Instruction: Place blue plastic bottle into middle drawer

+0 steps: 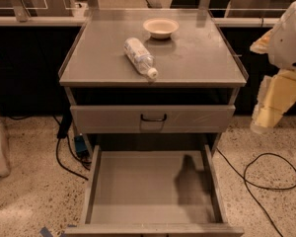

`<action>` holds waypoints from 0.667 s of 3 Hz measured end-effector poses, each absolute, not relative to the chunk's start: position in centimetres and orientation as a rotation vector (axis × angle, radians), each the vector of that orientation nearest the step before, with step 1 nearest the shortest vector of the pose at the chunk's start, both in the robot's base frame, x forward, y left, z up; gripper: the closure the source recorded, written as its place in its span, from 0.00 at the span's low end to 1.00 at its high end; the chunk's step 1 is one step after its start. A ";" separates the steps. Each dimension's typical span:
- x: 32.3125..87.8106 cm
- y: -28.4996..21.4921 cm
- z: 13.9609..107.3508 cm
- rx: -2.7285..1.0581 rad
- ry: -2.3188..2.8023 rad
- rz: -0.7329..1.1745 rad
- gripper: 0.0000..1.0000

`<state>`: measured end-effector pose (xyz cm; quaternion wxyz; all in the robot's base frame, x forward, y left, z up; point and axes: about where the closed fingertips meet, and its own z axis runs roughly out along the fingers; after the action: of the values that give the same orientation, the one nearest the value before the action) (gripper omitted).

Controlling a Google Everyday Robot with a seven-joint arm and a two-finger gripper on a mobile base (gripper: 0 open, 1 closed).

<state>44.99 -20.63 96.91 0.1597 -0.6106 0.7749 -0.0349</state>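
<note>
The blue plastic bottle lies on its side on the grey cabinet top, white cap pointing toward the front edge. The middle drawer is pulled out wide below, its flat grey floor bare except for a shadow. My arm hangs at the right edge of the view, beside the cabinet. Its cream gripper points downward, well right of the bottle and the drawer. It holds nothing that I can see.
A cream round bowl sits behind the bottle on the cabinet top. A closed drawer front with a small black handle is above the open drawer. Black cables lie on the speckled floor on both sides.
</note>
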 end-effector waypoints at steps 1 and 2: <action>48.2 -18.3 95.6 -1.822 2.155 -0.114 0.00; 52.0 -16.0 94.7 -1.879 2.103 -0.147 0.00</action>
<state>51.95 -16.05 94.70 0.1581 -0.6569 0.7354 -0.0514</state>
